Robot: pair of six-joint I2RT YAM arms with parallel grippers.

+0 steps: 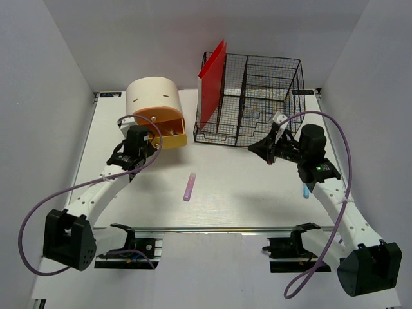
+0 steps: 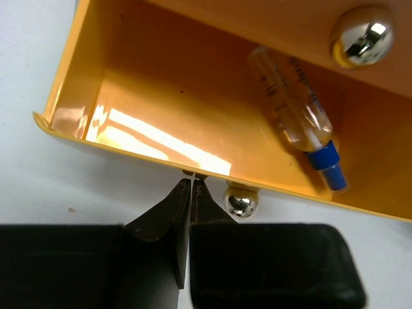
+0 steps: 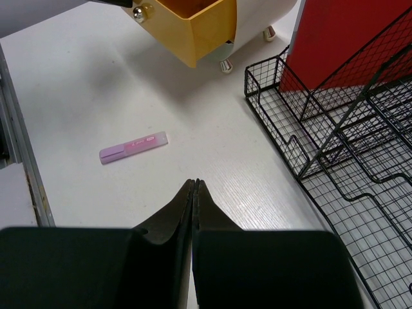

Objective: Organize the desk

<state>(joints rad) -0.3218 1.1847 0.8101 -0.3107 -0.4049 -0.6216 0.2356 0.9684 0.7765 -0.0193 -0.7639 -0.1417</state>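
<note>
The white desk (image 1: 244, 193) carries a cream drawer box (image 1: 153, 96) whose orange drawer (image 1: 168, 132) is pulled out. A clear tube with a blue cap (image 2: 296, 116) lies inside the drawer (image 2: 193, 84). My left gripper (image 2: 193, 180) is shut with nothing between its fingers, and its tips rest against the drawer's front wall, just left of a chrome knob (image 2: 241, 204). A pink marker (image 1: 189, 187) lies mid-desk, also in the right wrist view as the marker (image 3: 133, 147). My right gripper (image 3: 195, 183) hovers shut and empty over the desk (image 3: 96, 96), in front of the wire basket.
A black wire basket (image 1: 257, 96) stands at the back right with a red folder (image 1: 212, 80) upright in its left slot. A small blue item (image 1: 305, 191) lies by the right arm. A metal rail (image 1: 212, 228) runs along the front edge.
</note>
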